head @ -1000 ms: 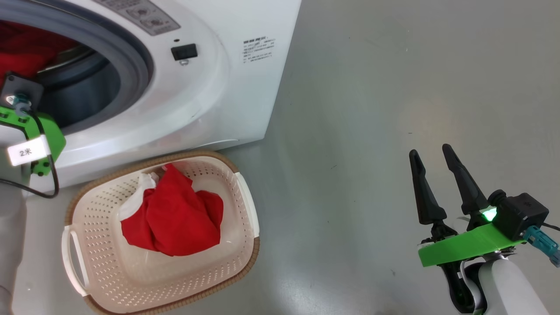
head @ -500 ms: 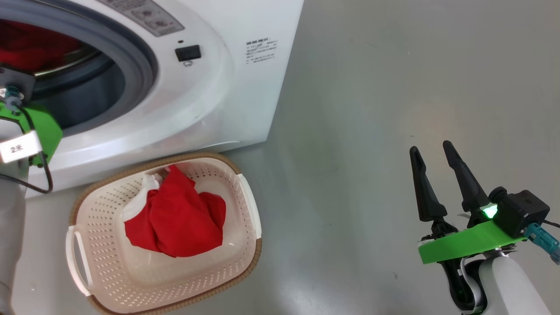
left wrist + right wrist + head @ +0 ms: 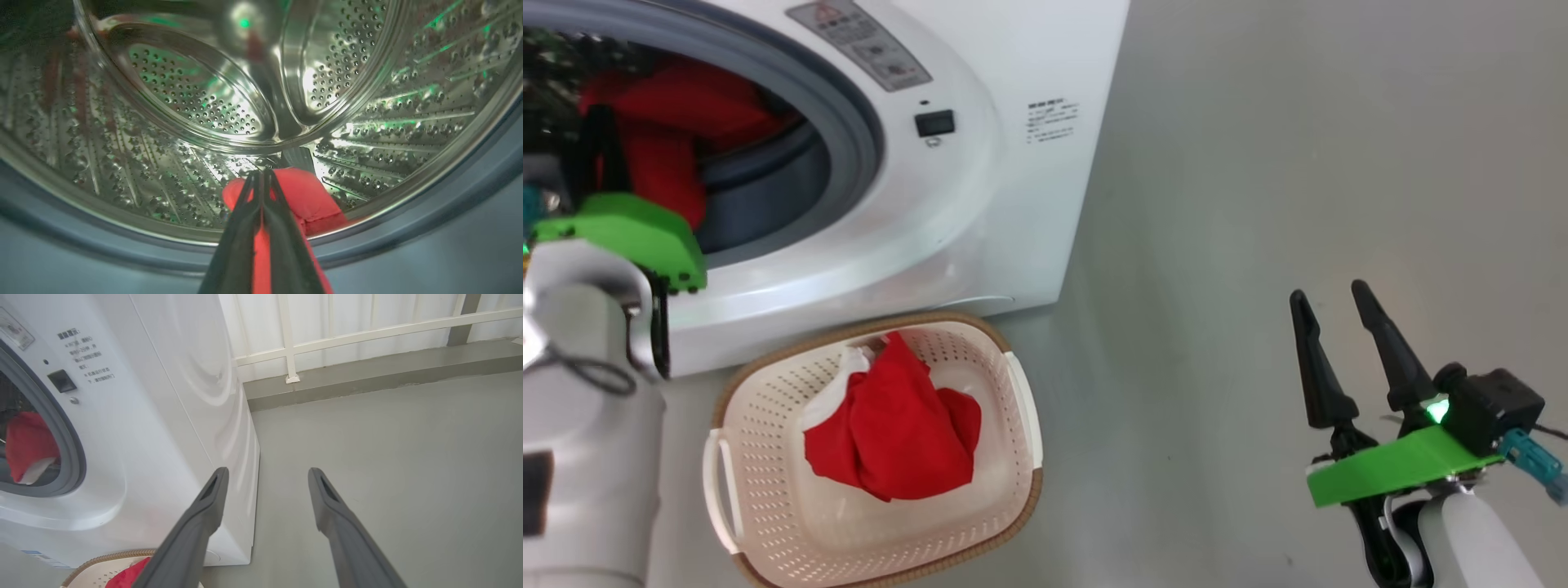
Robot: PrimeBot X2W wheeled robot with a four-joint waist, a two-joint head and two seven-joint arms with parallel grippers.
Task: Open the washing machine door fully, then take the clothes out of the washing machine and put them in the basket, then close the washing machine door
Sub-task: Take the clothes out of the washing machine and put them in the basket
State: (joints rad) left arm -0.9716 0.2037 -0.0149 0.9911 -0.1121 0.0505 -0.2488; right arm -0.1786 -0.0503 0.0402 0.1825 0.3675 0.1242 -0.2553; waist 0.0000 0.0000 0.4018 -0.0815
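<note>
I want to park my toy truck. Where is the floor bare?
The grey floor between the washing machine and the right hand is bare. It is crowded where the basket sits close below the machine's round opening.

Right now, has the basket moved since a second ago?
No: the basket keeps its place in front of the washing machine; the head camera shifted, not it.

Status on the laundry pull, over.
Left tool shut on red garment in drum. Right tool open, over floor. Clothes in basket. No obstruction seen.
</note>
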